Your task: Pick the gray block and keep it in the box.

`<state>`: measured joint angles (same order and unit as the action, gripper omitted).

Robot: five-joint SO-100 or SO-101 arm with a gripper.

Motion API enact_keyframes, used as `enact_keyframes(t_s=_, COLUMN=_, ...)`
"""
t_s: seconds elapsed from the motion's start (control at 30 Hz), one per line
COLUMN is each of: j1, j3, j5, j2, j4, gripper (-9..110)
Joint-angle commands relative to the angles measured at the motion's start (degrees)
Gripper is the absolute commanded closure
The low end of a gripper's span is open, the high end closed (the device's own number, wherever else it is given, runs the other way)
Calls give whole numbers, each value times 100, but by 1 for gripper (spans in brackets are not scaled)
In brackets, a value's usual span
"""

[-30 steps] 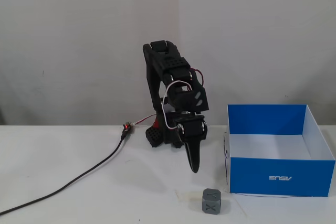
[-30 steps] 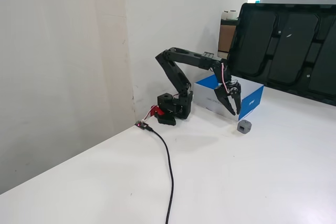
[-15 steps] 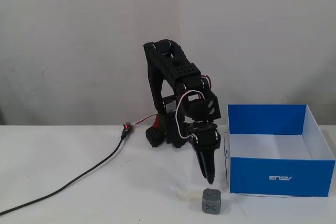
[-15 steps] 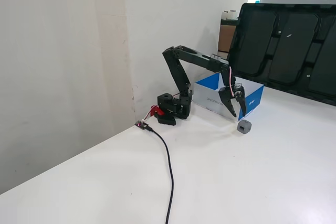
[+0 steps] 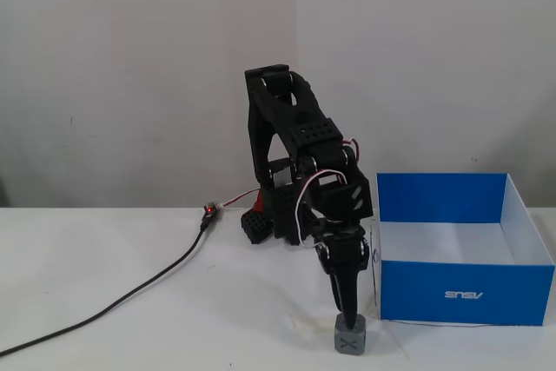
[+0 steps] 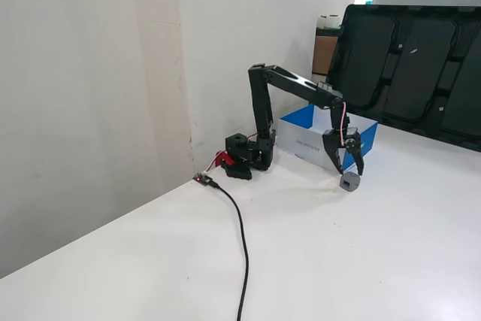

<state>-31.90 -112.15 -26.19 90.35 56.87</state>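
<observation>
The gray block [image 5: 350, 337] is a small cube with a dark X on its faces, resting on the white table just left of the box's near corner. The box [image 5: 469, 289] is blue, open-topped and has a white floor. My gripper [image 5: 351, 317] points straight down with its tips right over the block's top. In the other fixed view the gripper [image 6: 348, 171] is open, one finger on each side just above the gray block [image 6: 349, 182], in front of the box [image 6: 299, 140]. Nothing is held between the fingers.
The arm's base [image 5: 261, 225] stands against the back wall. A black cable [image 5: 130, 288] runs from it across the table to the left front. A large dark panel [image 6: 421, 73] leans behind the box in the other fixed view.
The arm has stretched forward and lowered. The gripper came down from mid-air to just above the gray block. The block and box have not moved.
</observation>
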Motion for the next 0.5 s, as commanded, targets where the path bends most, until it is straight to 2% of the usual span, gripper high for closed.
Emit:
enact_keyframes(t_s=0.0, j1=-9, j3=527, j5=-53, j2=-79, j4=114, gripper=83)
enact_keyframes(t_s=0.47, j1=-132, j3=1072, j5=-158, j2=-571, j4=826, gripper=81)
